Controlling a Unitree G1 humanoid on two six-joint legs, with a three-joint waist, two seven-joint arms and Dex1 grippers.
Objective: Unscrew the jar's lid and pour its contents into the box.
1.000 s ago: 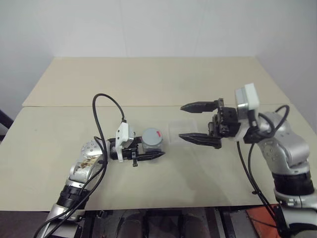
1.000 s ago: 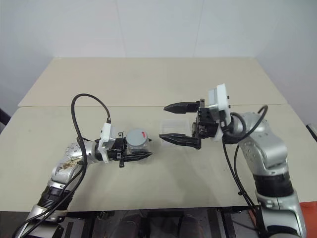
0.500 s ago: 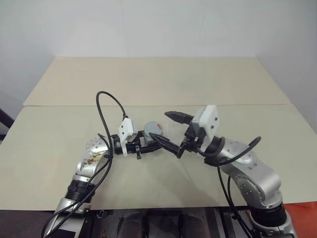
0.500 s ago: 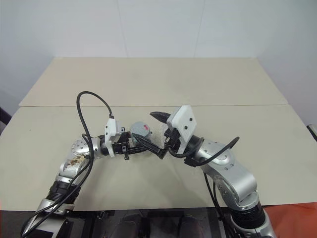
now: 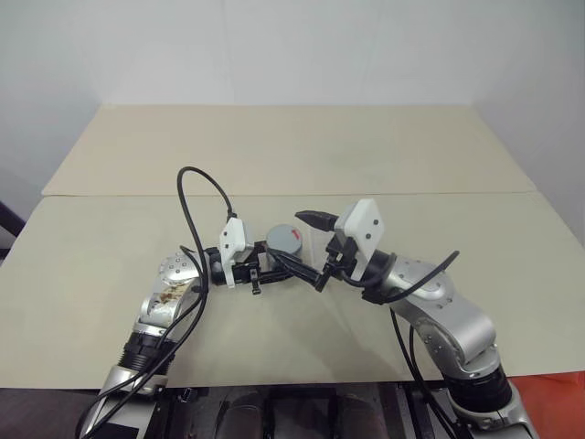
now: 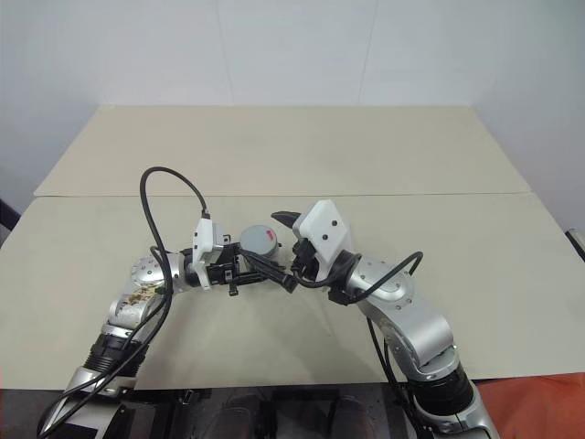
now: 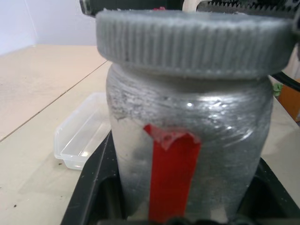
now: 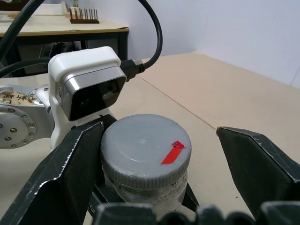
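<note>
- Pale walls and a beige table point(image 5: 274, 146) set the scene in our head views: we see the left gripper point(image 5: 274, 265) clamped on the jar point(image 5: 281, 249), holding it upright above the tabletop, and the right gripper point(image 5: 315, 249) right up against it with its fingers spread wide, one on either side of the lid point(image 5: 284, 237).
- From our left wrist view, the jar point(image 7: 187, 154) sits squarely between our own fingers, red tape strip facing us, with the ribbed lid point(image 7: 194, 44) fully screwed on. Beyond the jar and off to one side lies the box point(image 7: 82, 138), flat on the table and apart from the gripper. We cannot make out the contents through the cloudy wall.
- From our right wrist view, the lid point(image 8: 145, 157) lies between our open fingers point(image 8: 70, 164), closer to one of them than the other, touching neither as far as we can tell.
- Our judgement: closing from this off-centre pose could shove the jar sideways in the left grip or tilt it. Pinching too low would catch the jar's shoulder and not the lid, so the whole jar would turn and the thread would stay locked.
</note>
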